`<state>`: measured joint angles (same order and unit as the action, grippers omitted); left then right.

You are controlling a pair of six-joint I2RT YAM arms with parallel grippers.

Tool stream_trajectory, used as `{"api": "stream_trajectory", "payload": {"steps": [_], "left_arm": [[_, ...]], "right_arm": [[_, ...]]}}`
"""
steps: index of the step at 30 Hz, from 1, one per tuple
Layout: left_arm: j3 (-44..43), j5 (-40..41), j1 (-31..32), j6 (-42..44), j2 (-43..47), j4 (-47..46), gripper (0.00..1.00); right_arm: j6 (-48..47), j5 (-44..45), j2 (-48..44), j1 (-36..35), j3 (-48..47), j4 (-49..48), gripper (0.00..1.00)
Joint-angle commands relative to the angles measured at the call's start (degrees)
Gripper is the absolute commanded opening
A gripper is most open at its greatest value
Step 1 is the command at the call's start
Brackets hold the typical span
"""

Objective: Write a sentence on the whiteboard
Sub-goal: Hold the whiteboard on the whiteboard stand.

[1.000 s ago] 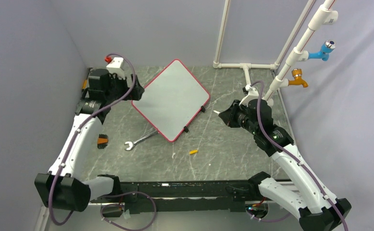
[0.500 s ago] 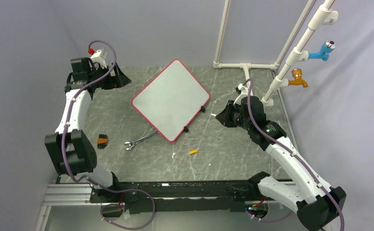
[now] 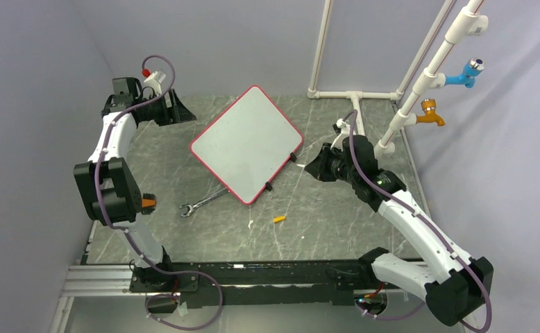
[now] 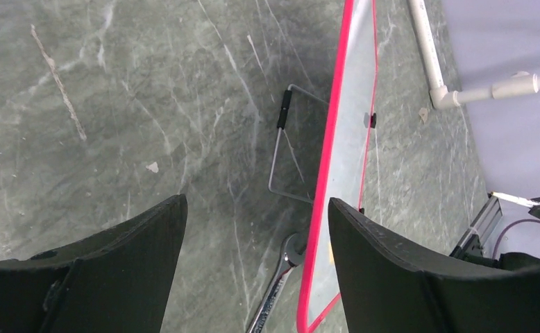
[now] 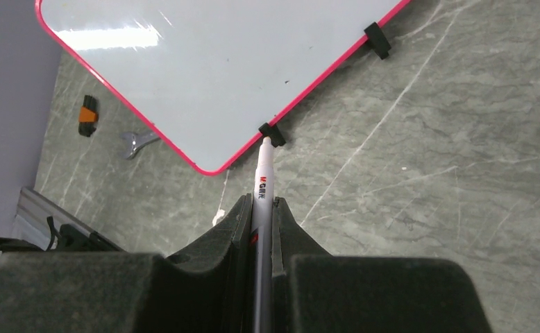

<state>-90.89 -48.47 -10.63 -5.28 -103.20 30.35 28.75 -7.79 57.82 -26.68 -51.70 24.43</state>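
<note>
The whiteboard (image 3: pixel 246 142) lies turned like a diamond in the middle of the table, red-framed, with small black feet. Its face is blank; the sentence does not show on it. My right gripper (image 3: pixel 321 166) hangs just off the board's right corner, shut on a white marker (image 5: pixel 263 173). The marker's tip points at a black foot on the board's (image 5: pixel 205 69) near edge. My left gripper (image 3: pixel 177 111) is open and empty at the far left, apart from the board's left edge. In the left wrist view the board (image 4: pixel 350 139) appears nearly edge on beyond the gripper (image 4: pixel 257 201).
A metal wrench (image 3: pixel 201 201) lies by the board's lower corner and shows as wrench (image 4: pixel 274 291). An orange cap (image 3: pixel 279 219) and a white scrap (image 3: pixel 250 224) lie toward the front. An orange-and-black piece (image 3: pixel 147 202) sits left. White pipes (image 3: pixel 354 94) with blue (image 3: pixel 470 69) and orange taps (image 3: pixel 430 114) stand back right.
My left arm has moved down and away from the board's left corner, its jaws narrowing a little. My right gripper has edged left toward the board.
</note>
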Motion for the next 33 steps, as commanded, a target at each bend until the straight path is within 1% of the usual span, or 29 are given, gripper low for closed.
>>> {"api": "stream_trajectory", "payload": {"steps": [1,4,8,16,19,28,30,33], "left_arm": [[-0.01,-3.92,0.09,2.32,-1.39,0.57,0.78],[1.96,-5.30,0.17,1.73,-1.68,-1.10,0.78],[1.08,-5.33,1.10,2.70,-3.16,0.87,0.75],[1.67,-5.06,5.60,4.62,-4.05,2.83,0.75],[1.52,-5.83,6.46,7.07,-4.73,3.64,0.74],[0.68,-7.21,7.03,8.46,-6.31,5.26,0.70],[0.38,-7.15,7.05,8.61,-6.32,5.46,0.70],[0.40,-7.66,7.06,8.47,-5.98,4.93,0.72]], "right_arm": [[-0.35,-2.21,1.04,-0.08,-2.66,-3.74,0.00],[-1.17,-2.13,1.82,-0.13,-3.29,-3.63,0.00],[-2.08,-2.45,2.61,-0.19,-3.58,-3.68,0.00],[-3.97,-5.50,3.29,-0.11,-2.93,-5.22,0.00],[-4.60,-6.46,3.37,-0.12,-2.66,-5.80,0.00],[-5.84,-8.11,3.44,-0.11,-1.91,-6.15,0.00],[-6.18,-8.15,3.57,-0.12,-1.97,-5.85,0.00],[-6.51,-8.15,3.56,-0.11,-2.08,-5.50,0.00]]}}
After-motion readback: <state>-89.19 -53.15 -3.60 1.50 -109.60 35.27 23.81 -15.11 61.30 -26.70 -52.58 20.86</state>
